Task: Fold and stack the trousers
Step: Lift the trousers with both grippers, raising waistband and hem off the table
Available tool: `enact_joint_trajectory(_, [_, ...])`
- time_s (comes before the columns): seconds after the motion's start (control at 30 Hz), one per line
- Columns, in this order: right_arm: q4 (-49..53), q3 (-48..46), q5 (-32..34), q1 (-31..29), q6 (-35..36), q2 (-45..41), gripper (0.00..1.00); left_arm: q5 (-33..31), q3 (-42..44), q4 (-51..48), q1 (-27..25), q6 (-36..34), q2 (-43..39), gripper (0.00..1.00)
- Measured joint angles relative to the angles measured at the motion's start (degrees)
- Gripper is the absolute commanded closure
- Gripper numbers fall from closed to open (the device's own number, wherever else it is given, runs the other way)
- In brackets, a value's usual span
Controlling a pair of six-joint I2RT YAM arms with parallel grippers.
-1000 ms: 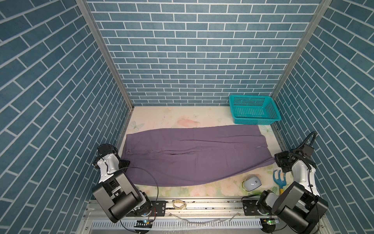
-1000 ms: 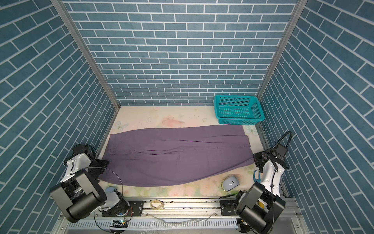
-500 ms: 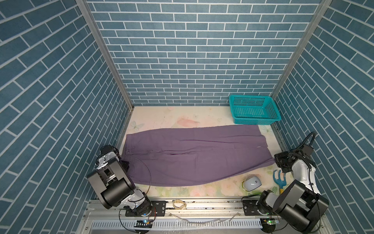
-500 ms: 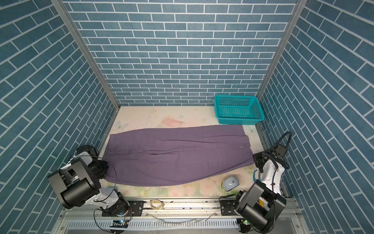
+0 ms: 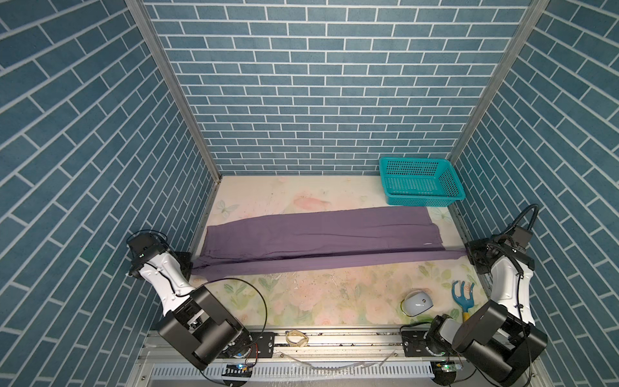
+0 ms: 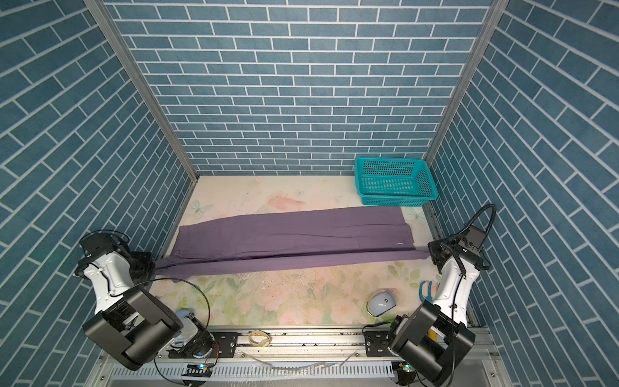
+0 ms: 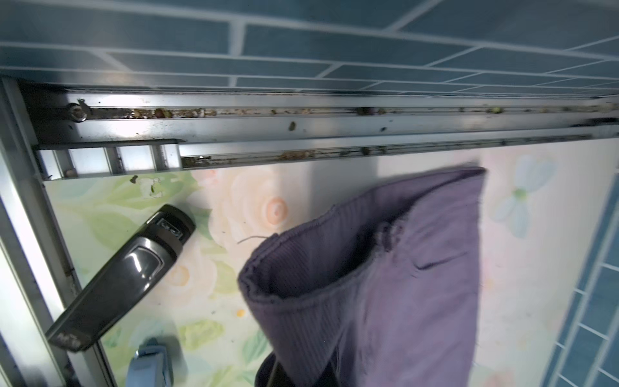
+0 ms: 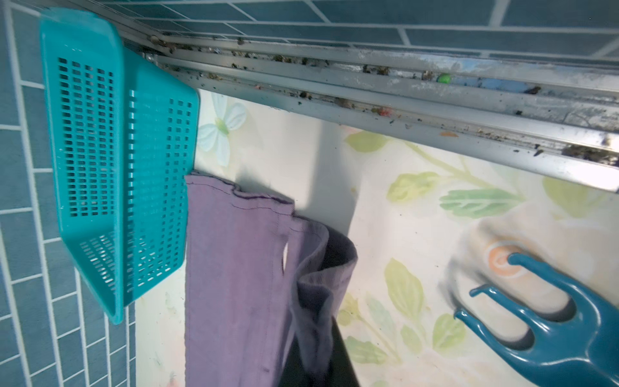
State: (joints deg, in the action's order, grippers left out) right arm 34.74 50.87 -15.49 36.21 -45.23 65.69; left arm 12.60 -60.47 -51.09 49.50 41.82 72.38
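One taut edge of trousers [image 5: 318,231]

Trousers [image 5: 318,231] matt soft cloth; basket [image 5: 418,182] perforated teal plastic.

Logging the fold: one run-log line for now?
left gripper: jaws shut on trousers, waistband end | right gripper: jaws shut on hem end | near edge raised, taut between them
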Motion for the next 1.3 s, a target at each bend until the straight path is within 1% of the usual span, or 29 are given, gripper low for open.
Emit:
enact_joint_trajectory(0.13, [0.83, 2.45, 0.22, -0.22, -0.04, -0.04, 1.00, 1.53, -6.99, -5.09, 0.09, 0.11, 0.15, 1.00])
enact_joint_trajectory(0.27, [0.81, 4.17, 0.07, -0.35, -0.11, -0.07, 1.00, 2.10, -11.21, -8.46, 0.11, 0.83, 0.55, 1.00])
enact_joint_trajectory(0.37, [0.09, 4.52, -0.11, -0.92, -0.94, -0.02, 1.00, 3.04, -13.31, -9.05, 0.11, 1.33, 1.55, 1.00])
enact_joint_trajectory(0.53, [-2.91, 6.47, 1.55, -4.83, -0.59, 2.14, 1.00, 6.56, -14.05, -7.15, -0.24, 2.23, 5.99, 1.00])
enact_joint_trajectory(0.63, [-4.85, 8.85, 2.71, -6.99, 0.31, 5.14, 1.00, 7.89, -15.56, -6.49, -2.29, 2.05, 10.43, 1.00])
enact_joint_trajectory(0.7, [-6.49, 10.45, 3.65, -8.15, 0.70, 7.43, 1.00, 8.04, -16.87, -5.79, -4.63, 1.66, 12.81, 1.00])
enact_joint_trajectory(0.87, [-8.85, 13.97, 5.33, -10.03, 0.76, 12.15, 1.00, 8.00, -20.50, -4.42, -8.52, 1.03, 15.43, 1.00])
enact_joint_trajectory(1.03, [-11.13, 15.41, 7.93, -12.92, 1.79, 14.80, 1.00, 7.54, -24.13, -4.24, -9.79, 0.63, 17.53, 1.00])
enact_joint_trajectory(1.3, [-13.09, 15.41, 12.09, -15.32, 2.23, 15.47, 1.00, 5.73, -24.37, -2.64, -12.07, 0.02, 21.68, 1.00])
